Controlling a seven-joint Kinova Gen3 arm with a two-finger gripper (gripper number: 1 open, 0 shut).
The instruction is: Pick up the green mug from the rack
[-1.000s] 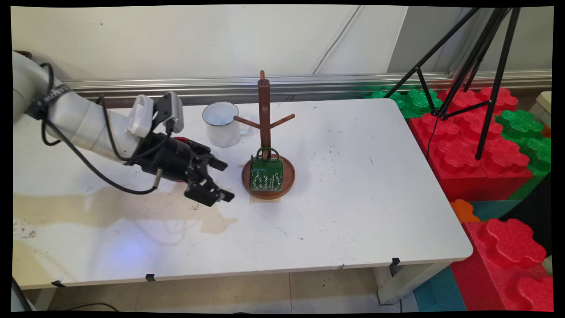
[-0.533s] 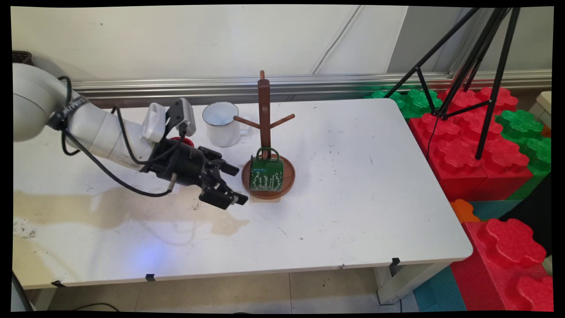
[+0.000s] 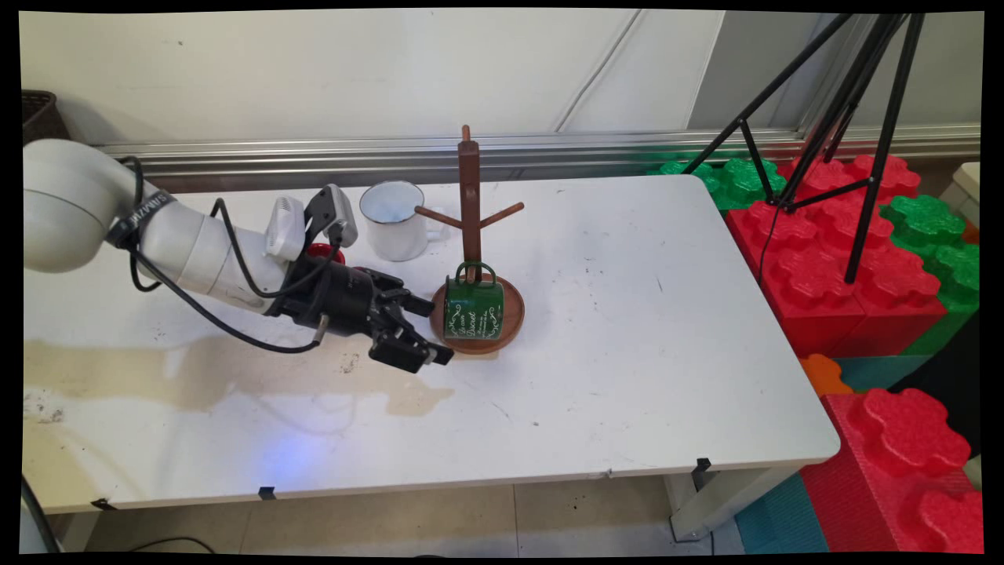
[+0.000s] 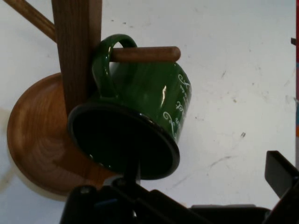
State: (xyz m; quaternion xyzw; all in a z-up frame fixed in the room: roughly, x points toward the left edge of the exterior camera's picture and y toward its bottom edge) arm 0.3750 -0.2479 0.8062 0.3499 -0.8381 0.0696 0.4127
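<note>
While I watched the main view, the gripper (image 3: 431, 329) sat low over the table (image 3: 627, 353), just left of the green mug (image 3: 474, 310). Its fingers (image 3: 420, 304) were spread wide, gripping nothing. That mug hung by its handle from a lower peg of the wooden rack (image 3: 470, 188), down over the round base (image 3: 514, 314). Through the hand view I saw the mug's (image 4: 140, 116) dark mouth facing me, the peg (image 4: 149, 54) through its handle. A white mug (image 3: 392, 220) stood behind the gripper, left of the rack; something red (image 3: 323, 252) peeked past the wrist.
</note>
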